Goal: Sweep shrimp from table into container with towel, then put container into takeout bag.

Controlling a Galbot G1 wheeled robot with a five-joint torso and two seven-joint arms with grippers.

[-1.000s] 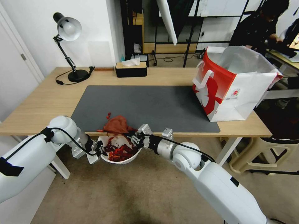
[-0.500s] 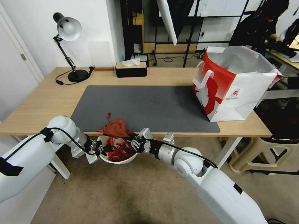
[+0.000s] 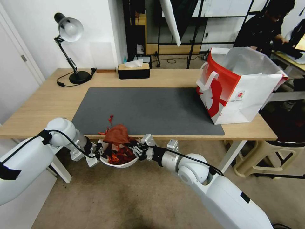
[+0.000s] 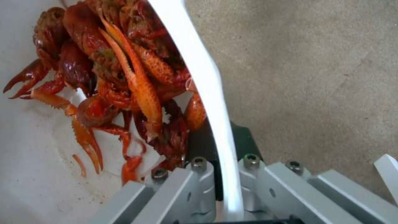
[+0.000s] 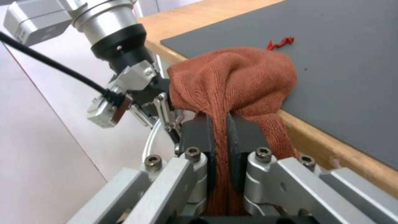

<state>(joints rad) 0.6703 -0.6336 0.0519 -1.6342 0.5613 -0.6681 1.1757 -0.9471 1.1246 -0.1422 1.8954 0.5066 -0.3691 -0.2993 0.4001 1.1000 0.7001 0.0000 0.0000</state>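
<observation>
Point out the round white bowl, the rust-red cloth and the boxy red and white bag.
Round white bowl (image 3: 118,164), head view: near outer wall below the table edge.
Rust-red cloth (image 5: 236,71), right wrist view: bunched top fold.
Boxy red and white bag (image 3: 254,95), head view: white side panel.

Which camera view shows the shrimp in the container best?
The left wrist view: the shrimp lie close up inside the container. The head view shows them small, partly under the towel. The right wrist view shows one stray piece on the mat.
</observation>
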